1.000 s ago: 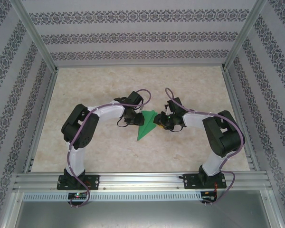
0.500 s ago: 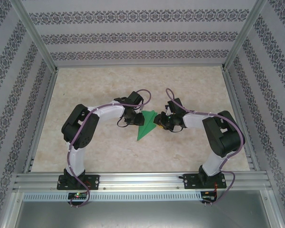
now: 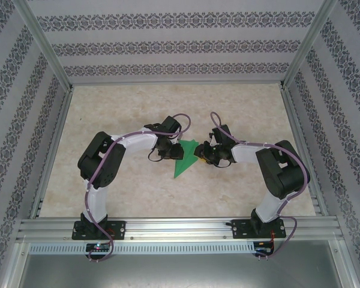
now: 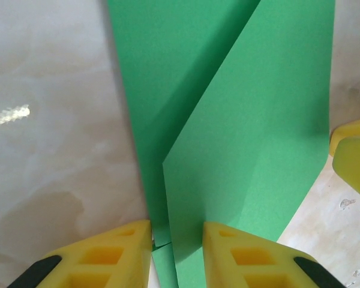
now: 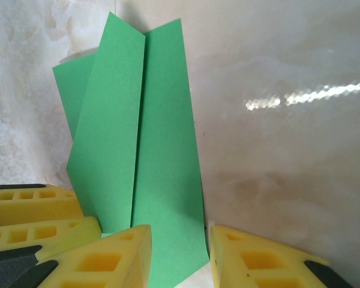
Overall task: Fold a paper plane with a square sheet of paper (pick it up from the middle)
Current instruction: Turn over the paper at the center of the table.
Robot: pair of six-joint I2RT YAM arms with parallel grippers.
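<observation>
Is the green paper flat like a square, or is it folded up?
Folded. From above, the green paper is a narrow pointed shape, and both wrist cameras show flaps overlapping along straight creases.

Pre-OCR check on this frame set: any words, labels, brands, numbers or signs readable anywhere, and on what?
No readable text.
Folded green paper: plain, no print.
Wallpaper: repeating ornament, no letters.
Small board at the left arm's base: too small to tell if it carries any marking.
</observation>
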